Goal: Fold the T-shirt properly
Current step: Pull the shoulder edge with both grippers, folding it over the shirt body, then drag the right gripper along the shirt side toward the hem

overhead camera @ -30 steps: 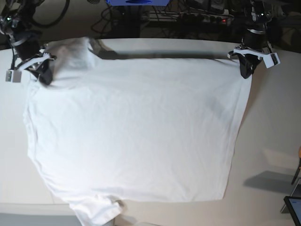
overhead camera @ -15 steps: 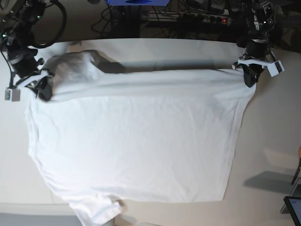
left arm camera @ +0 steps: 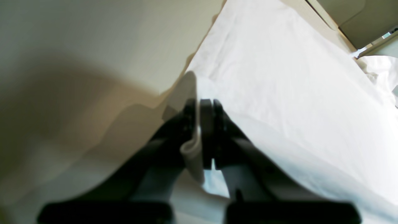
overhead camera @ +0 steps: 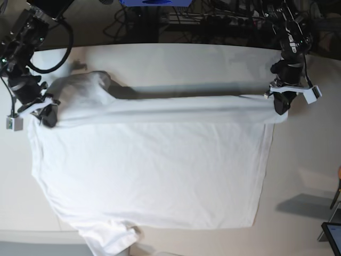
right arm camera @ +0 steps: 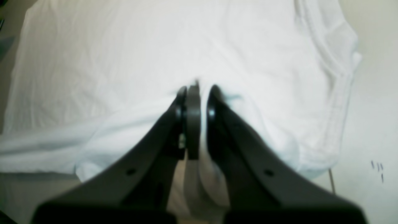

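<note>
While both arms worked the far edge, the plain white, soft, wrinkled short-sleeved cloth T-shirt lay spread across most of the pale flat surface, one sleeve hanging near the front edge. Left claw: black, clamped together on the far corner of the cloth at the base view's right, a pinch of fabric visible between its jaws in the wrist view. Right claw: black, likewise closed on the far corner at that view's left, beside the bunched sleeve, cloth gripped between its jaws. Far edge: raised off the surface and drawn taut between the two claws, casting a shadow behind. Judged purpose: matched corner grips kept the edge straight, so it could be carried toward the near hem as one even fold.
</note>
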{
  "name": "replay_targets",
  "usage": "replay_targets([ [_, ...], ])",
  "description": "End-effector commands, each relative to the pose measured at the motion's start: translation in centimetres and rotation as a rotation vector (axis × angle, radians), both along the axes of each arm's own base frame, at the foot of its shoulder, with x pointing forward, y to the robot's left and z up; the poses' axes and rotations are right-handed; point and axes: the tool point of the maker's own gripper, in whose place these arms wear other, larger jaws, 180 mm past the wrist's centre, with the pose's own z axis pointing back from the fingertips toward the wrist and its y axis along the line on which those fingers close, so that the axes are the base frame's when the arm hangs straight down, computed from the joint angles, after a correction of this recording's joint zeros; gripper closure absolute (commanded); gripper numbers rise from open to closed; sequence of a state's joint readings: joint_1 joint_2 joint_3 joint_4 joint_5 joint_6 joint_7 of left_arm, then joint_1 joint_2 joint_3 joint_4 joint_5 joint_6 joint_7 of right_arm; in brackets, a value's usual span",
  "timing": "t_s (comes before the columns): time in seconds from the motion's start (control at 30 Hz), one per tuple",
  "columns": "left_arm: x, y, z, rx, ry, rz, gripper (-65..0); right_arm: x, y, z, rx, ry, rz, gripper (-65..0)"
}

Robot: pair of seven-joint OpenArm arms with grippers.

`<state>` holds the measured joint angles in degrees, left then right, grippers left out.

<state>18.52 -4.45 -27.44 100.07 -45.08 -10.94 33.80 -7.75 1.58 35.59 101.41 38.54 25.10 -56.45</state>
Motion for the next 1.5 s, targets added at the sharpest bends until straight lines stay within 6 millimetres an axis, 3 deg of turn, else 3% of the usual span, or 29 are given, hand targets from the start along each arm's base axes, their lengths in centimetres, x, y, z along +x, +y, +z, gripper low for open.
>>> replay_targets([
  [0.0, 0.4, 0.9, 0.6, 0.012, -0.015, 0.023, 0.0, 1.0, -0.9, 1.3, -0.020, -0.052, -0.020, 0.0],
  [0.23, 0.7, 1.5, -0.9, -0.024, 0.012, 0.066, 0.0, 2.7, -1.6, 1.1, -0.009, -0.053, -0.025, 0.0],
  [0.67, 2.5, 1.5, -1.6, -0.063, 0.003, 0.078, 0.0, 4.1, -2.6, -0.1, 0.019, -0.026, -0.032, 0.0],
  [0.87, 3.3, 1.2, -2.0, -0.097, -0.004, 0.091, 0.0, 5.0, -0.5, -0.2, 0.013, -0.021, 0.044, 0.0],
  [1.03, 3.7, 1.0, -2.7, -0.118, 0.004, 0.096, 0.0, 5.5, -0.5, 0.2, 0.016, -0.034, 0.044, 0.0],
  [1.23, 4.3, 1.3, -2.3, -0.123, -0.015, 0.105, 0.0, 6.0, -0.8, -0.8, 0.053, 0.000, 0.011, -0.1],
  [1.47, 6.4, 1.0, -1.1, -0.134, -0.059, 0.095, 0.0, 6.8, -0.7, -0.2, 0.059, -0.022, 0.008, -0.1],
])
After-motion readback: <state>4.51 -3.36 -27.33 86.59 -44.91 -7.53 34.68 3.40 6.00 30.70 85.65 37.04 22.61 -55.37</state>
